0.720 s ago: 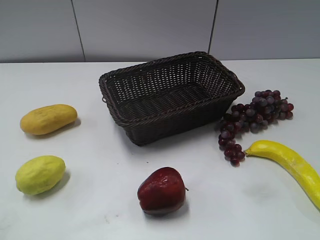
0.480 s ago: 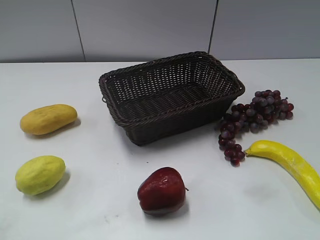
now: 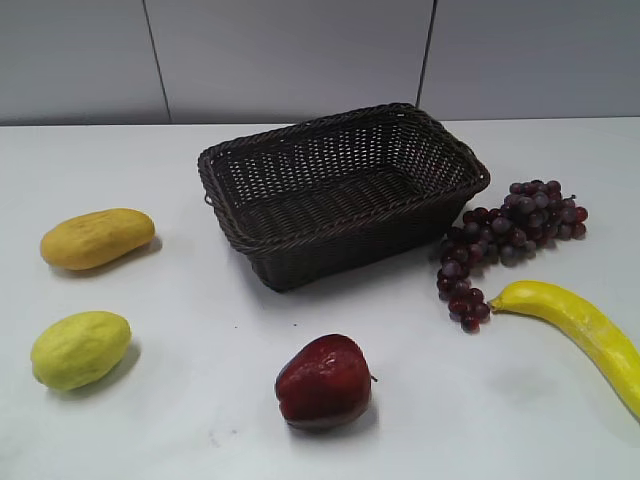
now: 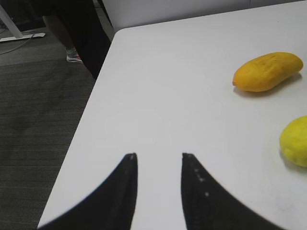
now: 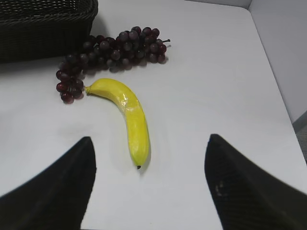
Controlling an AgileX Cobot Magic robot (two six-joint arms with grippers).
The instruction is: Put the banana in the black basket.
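Nothing differs from the earlier exterior frames: every item sits where it was and no arm has entered that view.

White table (image 3: 200, 300) fills the lower three quarters of the exterior frame, grey panelled wall above. Rectangular dark brown-black woven wicker basket (image 3: 300, 240) sits centre frame, braided rim, open-weave sides, nothing visible inside. Long curved bright-yellow banana (image 3: 580, 330) lies on the table at lower right of the exterior frame, outside the basket and well apart from it, running off the right edge. In the right wrist view the banana (image 5: 127, 117) shows whole: smooth, glossy, tapered, dark tip toward frame bottom, stem end touching or just beside the bunch of dark purple grapes (image 5: 108, 55); cannot tell which. The bunch lies between banana and basket.

Dark red apple (image 3: 323, 382) at lower centre. Stubby orange-yellow oval fruit (image 3: 97, 238) at mid left, yellow-green lemon-like fruit (image 3: 80, 348) below it, apart.

Right gripper (image 5: 149, 184) is spread wide, its dark fingers at the bottom corners with the banana's lower end between them in frame, not touching. Left gripper (image 4: 159, 179) is parted with a narrow gap, over bare table near its left edge, holding nothing.
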